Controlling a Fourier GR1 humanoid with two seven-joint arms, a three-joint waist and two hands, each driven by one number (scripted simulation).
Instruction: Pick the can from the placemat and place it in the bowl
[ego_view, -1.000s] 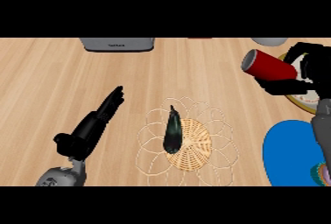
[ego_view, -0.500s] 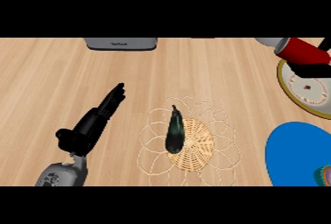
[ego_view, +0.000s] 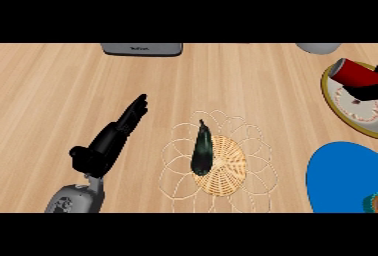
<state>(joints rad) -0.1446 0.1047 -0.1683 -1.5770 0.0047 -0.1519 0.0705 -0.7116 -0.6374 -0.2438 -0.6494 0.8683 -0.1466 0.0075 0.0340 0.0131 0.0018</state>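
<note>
The right hand (ego_view: 365, 92) shows only as dark fingers at the right edge, curled against the underside of the can (ego_view: 356, 74). The red can lies tilted, its pale end toward the upper left, and it hangs over the bowl (ego_view: 353, 112), a shallow dish with an olive rim and a pale speckled inside. Whether the can touches the bowl cannot be told. Most of the right hand is cut off by the edge.

The left hand (ego_view: 111, 140) rests on the table (ego_view: 66, 85) well to the left of the can, its fingers (ego_view: 136, 107) straight and pressed together, pointing up and to the right, the thumb sticking out to the lower left. It holds nothing. Its grey forearm (ego_view: 74, 197) comes in below it.

Just right of those fingers lies the placemat (ego_view: 221, 165), a woven straw round with looped wire edging. On it lies a dark eggplant (ego_view: 201, 150), lengthways, its stem end uppermost. The can is well apart from the placemat.

Below the bowl, a blue plate (ego_view: 339, 175) is cut by the right edge. Far above the left fingers a grey appliance (ego_view: 142, 48) sits at the top, and a grey round thing (ego_view: 319, 47) sits above the can.
</note>
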